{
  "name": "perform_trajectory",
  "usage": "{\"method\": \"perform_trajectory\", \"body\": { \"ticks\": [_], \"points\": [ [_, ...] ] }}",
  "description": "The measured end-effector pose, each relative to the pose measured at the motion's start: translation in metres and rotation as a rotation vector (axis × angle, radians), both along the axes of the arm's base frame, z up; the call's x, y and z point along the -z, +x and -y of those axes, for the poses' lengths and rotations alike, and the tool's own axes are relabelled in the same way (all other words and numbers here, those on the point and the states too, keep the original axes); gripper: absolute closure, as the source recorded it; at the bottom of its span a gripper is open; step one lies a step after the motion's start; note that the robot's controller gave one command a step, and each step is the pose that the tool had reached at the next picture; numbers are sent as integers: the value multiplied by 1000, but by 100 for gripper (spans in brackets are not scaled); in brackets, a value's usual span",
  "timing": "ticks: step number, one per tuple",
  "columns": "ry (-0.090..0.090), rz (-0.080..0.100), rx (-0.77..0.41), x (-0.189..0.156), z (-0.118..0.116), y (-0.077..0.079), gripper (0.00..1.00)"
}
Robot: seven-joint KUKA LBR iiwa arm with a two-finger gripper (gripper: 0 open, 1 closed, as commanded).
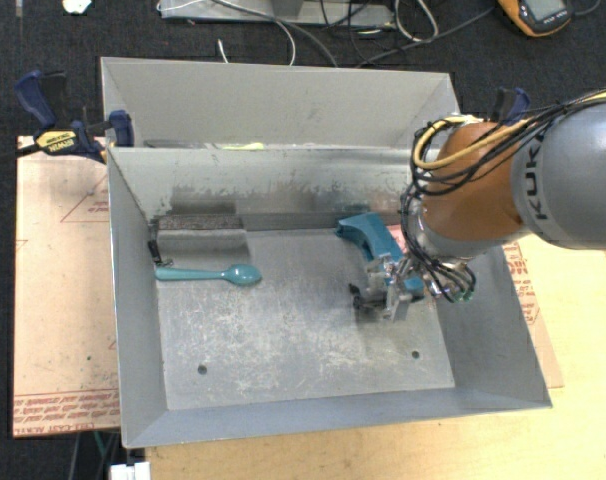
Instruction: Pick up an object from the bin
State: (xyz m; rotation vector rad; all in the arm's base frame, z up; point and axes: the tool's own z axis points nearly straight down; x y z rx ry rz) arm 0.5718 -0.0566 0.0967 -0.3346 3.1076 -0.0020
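— How far along are you?

— Not far, I judge. My gripper (381,298) is down near the floor of the bin (283,353), toward its right wall, just beside the blue plastic piece (363,232) lying near the back wall.

— Closed on it?

— I cannot tell whether it is open or closed, and I see nothing held. A teal spoon (208,275) lies by the left wall. Gripping and lifting remain.

Claw (383,304) beside blue plastic piece (364,231), teal spoon (209,275) left
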Motion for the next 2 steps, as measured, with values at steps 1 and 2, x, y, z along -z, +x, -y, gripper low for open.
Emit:
{"method": "perform_trajectory", "body": {
  "ticks": [1, 2],
  "points": [
    [2, -13, 98, -43, -5, -12, 100],
    [-5, 7, -226, -40, -13, 8, 100]
  ]
}}
